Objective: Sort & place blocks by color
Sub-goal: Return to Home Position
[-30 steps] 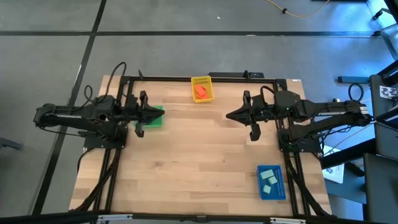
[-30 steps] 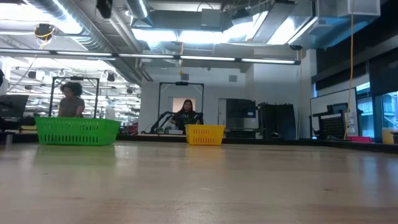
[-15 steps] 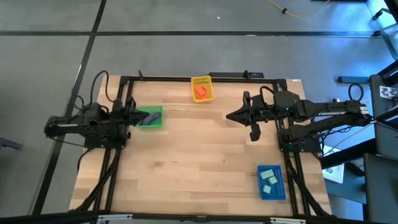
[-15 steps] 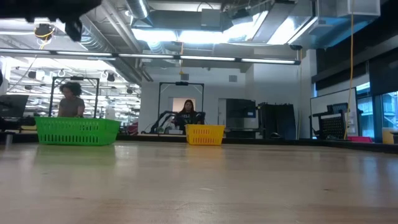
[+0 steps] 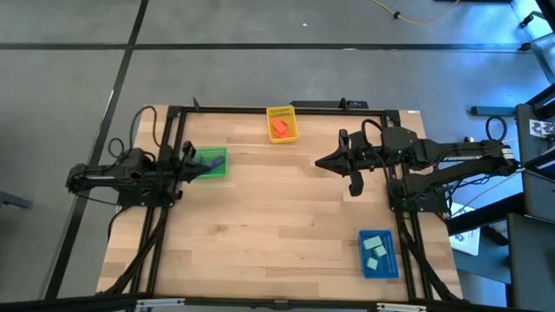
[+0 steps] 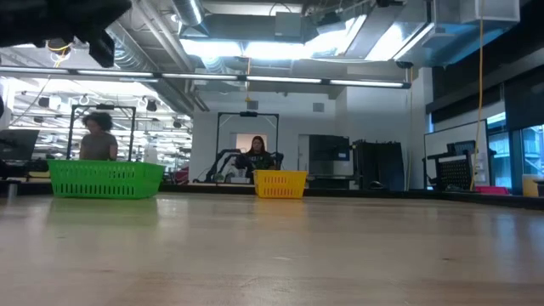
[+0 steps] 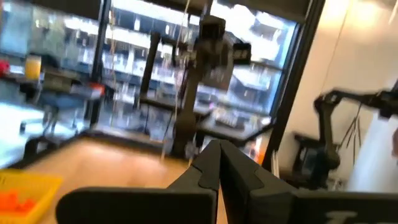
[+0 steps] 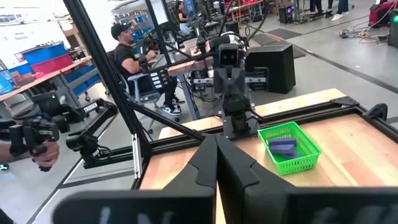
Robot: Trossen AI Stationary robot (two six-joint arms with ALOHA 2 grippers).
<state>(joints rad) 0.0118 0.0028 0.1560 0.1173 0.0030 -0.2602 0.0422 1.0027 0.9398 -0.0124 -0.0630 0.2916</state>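
Observation:
Purple blocks (image 8: 283,145) lie in the green tray (image 5: 212,164) by the table's left edge. Orange-red blocks (image 5: 279,127) sit in the yellow tray (image 5: 281,123) at the far edge. Pale mint blocks (image 5: 375,251) rest in the blue tray (image 5: 378,254) at the near right. My left gripper (image 5: 187,164) hovers over the left part of the green tray, shut and empty, its fingers (image 7: 217,163) together. My right gripper (image 5: 321,162) hangs shut and empty over the table's right half, fingers (image 8: 216,155) pointing toward the green tray (image 8: 289,148).
A black frame (image 5: 260,109) runs around the table's far and side edges. Bare wood (image 5: 277,217) spreads between the three trays. People (image 8: 130,50) sit and stand in the room beyond the table. The low view shows the green tray (image 6: 106,178) and the yellow tray (image 6: 280,183).
My left gripper has drawn back above the green tray toward the table's left edge, uncovering the purple blocks inside. My right arm has kept still.

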